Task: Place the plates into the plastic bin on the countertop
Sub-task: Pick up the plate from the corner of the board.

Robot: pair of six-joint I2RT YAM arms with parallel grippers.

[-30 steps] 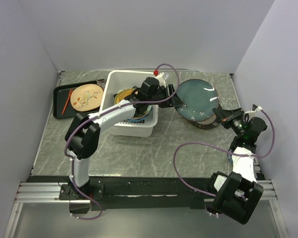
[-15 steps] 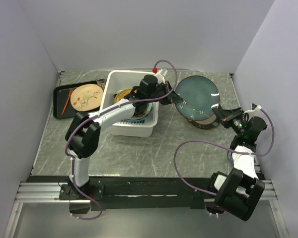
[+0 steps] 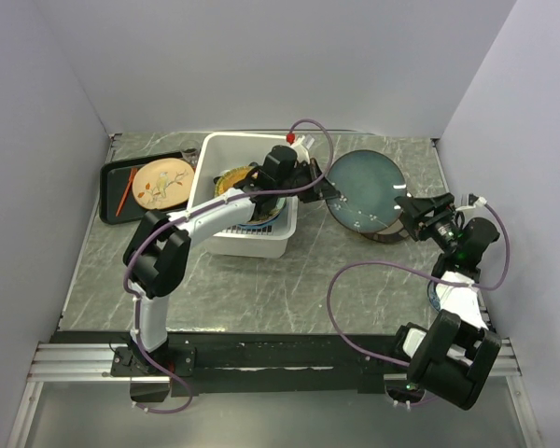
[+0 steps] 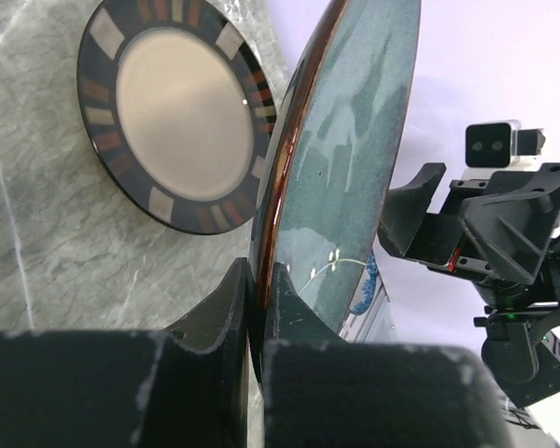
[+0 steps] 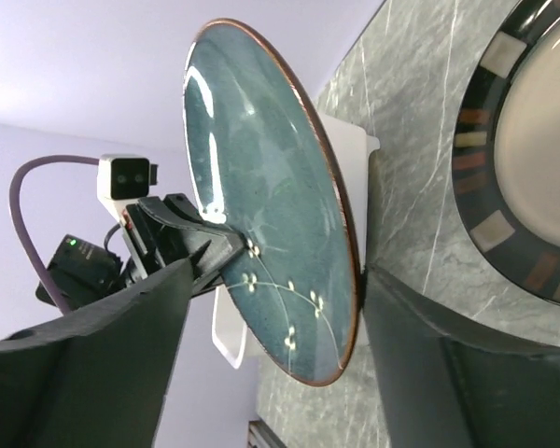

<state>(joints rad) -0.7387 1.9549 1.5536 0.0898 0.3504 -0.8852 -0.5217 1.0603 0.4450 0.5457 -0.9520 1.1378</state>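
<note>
Left gripper pinches the dark teal plate by its rim, tilted centre-right, likely for lowering into the plastic bin; right gripper is spread.

From my end I see a grey-green stone countertop with thin white veins, running between the side walls and back to the rear wall; four things sit directly on it. A flat black tray lies at the far left, close to the left wall; a white plastic bin stands just beside the tray at the back middle, and I cannot tell whether they touch; a tan plate with a dark patterned rim lies flat at the far right, apart from the bin; a blue-patterned plate lies at the right edge, under the right arm.
</note>
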